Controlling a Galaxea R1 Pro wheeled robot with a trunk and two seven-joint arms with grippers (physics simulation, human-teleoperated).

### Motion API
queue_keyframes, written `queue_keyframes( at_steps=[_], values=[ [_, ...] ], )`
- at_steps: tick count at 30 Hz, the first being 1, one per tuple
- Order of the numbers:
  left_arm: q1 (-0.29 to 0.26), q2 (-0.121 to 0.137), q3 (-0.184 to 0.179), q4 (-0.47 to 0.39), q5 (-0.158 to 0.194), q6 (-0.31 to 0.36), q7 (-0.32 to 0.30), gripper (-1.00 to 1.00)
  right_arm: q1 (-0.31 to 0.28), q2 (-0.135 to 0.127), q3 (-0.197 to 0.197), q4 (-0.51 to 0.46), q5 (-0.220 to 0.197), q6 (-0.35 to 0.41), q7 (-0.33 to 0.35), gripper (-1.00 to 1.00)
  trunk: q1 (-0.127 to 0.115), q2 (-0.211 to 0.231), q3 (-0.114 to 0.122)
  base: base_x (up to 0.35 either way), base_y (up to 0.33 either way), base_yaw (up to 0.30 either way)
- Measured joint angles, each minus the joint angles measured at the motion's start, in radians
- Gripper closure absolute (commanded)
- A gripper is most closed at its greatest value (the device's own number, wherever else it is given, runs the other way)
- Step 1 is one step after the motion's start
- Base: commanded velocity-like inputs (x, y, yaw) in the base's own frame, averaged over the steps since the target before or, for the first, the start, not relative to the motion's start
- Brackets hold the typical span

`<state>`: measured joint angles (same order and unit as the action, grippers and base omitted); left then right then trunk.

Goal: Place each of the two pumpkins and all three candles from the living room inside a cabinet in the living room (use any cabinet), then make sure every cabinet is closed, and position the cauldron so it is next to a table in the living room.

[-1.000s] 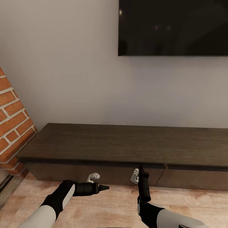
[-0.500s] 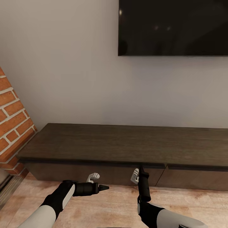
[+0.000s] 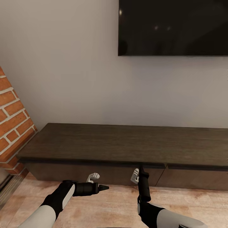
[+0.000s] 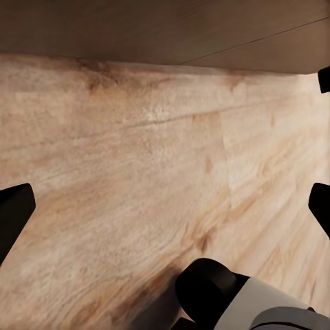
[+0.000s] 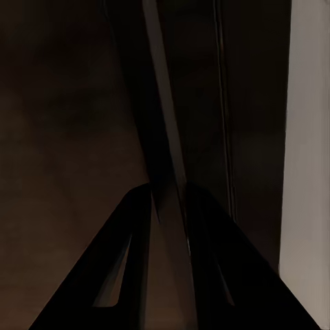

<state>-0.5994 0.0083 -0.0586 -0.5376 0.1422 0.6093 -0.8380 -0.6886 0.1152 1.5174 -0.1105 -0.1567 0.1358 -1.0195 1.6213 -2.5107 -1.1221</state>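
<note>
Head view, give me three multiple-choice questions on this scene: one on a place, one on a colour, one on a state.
1. Where is the right pincer?
A. at the cabinet's top front edge
B. on the TV
C. against the bricks

2. What colour is the cabinet?
A. white
B. dark brown
C. red

3. How is the left pincer?
A. open, holding nothing
B. shut on a candle
C. shut on a pumpkin

Key: 1 A, its tip meets the edge under the cabinet top. 2 B, dark wood grain shows. 3 A, the left wrist view shows fingers far apart over bare floor.
</note>
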Motion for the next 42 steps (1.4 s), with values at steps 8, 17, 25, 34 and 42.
queue_keyframes(
  at_steps=[8,17,25,34,42],
  values=[
    [0.0,0.0,0.0,0.0,0.0,0.0,0.0,-1.0,0.0,0.0,0.003,0.0,0.001,0.0,0.0,1.0,0.0,0.0,0.0,-0.1,0.0,0.0],
    [0.0,0.0,0.0,0.0,0.0,-0.001,0.0,-1.0,0.0,0.001,0.006,0.0,0.001,0.0,0.001,1.0,0.0,0.0,0.0,-0.109,0.0,0.0],
    [0.0,0.0,0.0,0.0,0.0,0.0,0.0,-1.0,0.002,0.001,0.009,0.0,0.002,0.0,-0.001,1.0,0.0,0.0,0.0,-0.108,0.0,0.0],
    [0.0,0.0,0.0,0.0,0.0,0.001,0.0,-1.0,0.002,0.001,0.015,-0.001,0.004,0.0,-0.001,1.0,0.0,0.0,0.0,-0.141,0.0,0.0],
    [0.0,0.0,0.0,0.0,0.0,0.0,-0.001,-1.0,0.012,0.002,0.022,-0.001,0.006,-0.001,-0.022,1.0,0.0,0.0,0.0,-0.155,0.0,0.0]
  ],
)
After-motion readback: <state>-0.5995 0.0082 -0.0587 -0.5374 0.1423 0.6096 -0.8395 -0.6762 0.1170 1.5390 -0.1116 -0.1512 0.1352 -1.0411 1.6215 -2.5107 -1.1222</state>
